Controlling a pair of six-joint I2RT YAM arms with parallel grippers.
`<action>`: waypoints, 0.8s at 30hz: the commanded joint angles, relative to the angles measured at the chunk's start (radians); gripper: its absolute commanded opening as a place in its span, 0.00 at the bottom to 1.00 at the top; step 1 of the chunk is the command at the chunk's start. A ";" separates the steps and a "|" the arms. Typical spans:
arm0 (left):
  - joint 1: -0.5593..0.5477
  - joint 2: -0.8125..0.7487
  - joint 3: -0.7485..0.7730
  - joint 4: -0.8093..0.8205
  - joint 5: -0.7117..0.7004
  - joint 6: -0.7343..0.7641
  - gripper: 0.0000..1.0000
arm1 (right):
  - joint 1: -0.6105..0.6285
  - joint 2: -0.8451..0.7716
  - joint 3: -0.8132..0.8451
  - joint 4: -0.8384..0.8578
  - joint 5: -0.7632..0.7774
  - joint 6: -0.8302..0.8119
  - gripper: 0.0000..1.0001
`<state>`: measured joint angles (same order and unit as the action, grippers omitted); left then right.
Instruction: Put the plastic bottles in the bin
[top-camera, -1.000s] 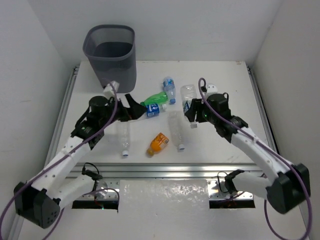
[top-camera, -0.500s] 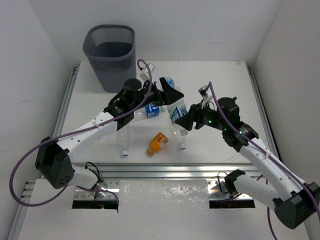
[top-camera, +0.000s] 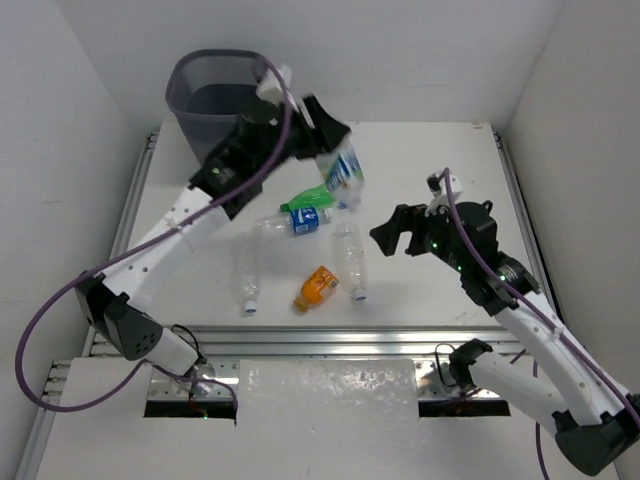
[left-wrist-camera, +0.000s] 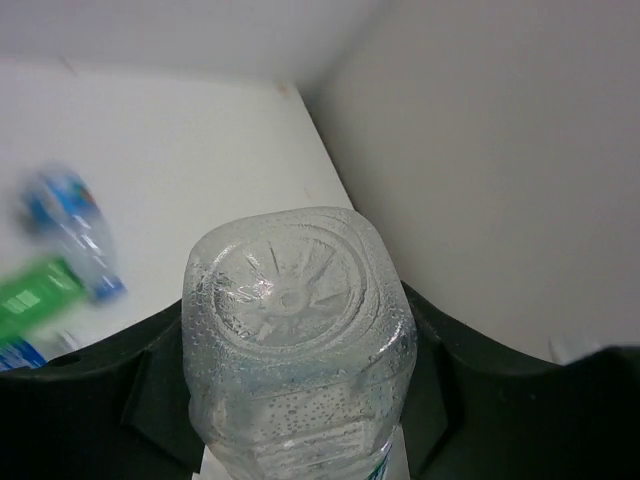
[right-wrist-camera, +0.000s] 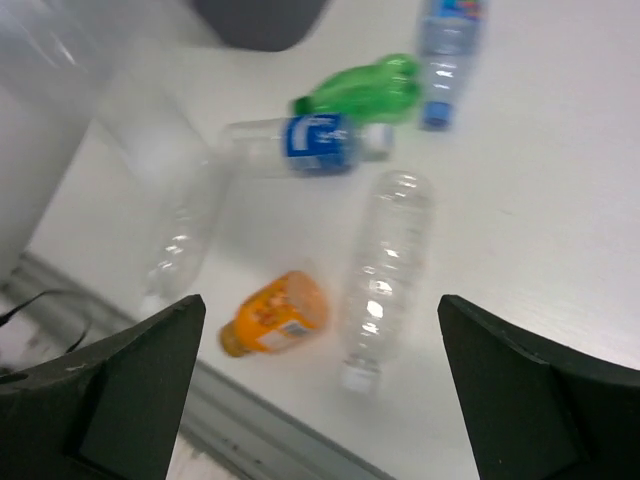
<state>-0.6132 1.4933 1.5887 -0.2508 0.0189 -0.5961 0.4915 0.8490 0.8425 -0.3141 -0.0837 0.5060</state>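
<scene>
My left gripper is shut on a clear plastic bottle with a blue-green label and holds it in the air to the right of the bin. In the left wrist view the bottle's base fills the space between the dark fingers. My right gripper stands open and holds nothing, hovering above the table. On the table lie a green bottle, a blue-labelled one, two clear ones and an orange one.
The bin, a dark mesh basket, stands at the table's far left corner against the white walls. A metal rail runs along the near edge. From the right wrist I see the orange bottle, a clear one and a blue-capped one.
The clear bottle passed from my right gripper to my left. The left arm lifted it up and back toward the bin. The right gripper opened and rose a little.
</scene>
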 joint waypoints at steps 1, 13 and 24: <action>0.154 0.017 0.226 -0.134 -0.290 0.102 0.00 | -0.001 -0.092 -0.038 -0.151 0.310 0.048 0.99; 0.647 0.576 0.865 -0.064 -0.211 0.033 0.39 | -0.002 -0.095 -0.198 -0.034 0.142 -0.001 0.99; 0.641 0.424 0.851 -0.027 -0.240 0.074 1.00 | -0.001 0.364 -0.126 0.075 0.016 -0.027 0.99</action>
<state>0.0425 2.1490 2.4042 -0.3672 -0.2058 -0.5526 0.4885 1.0897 0.6525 -0.3286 -0.0284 0.4957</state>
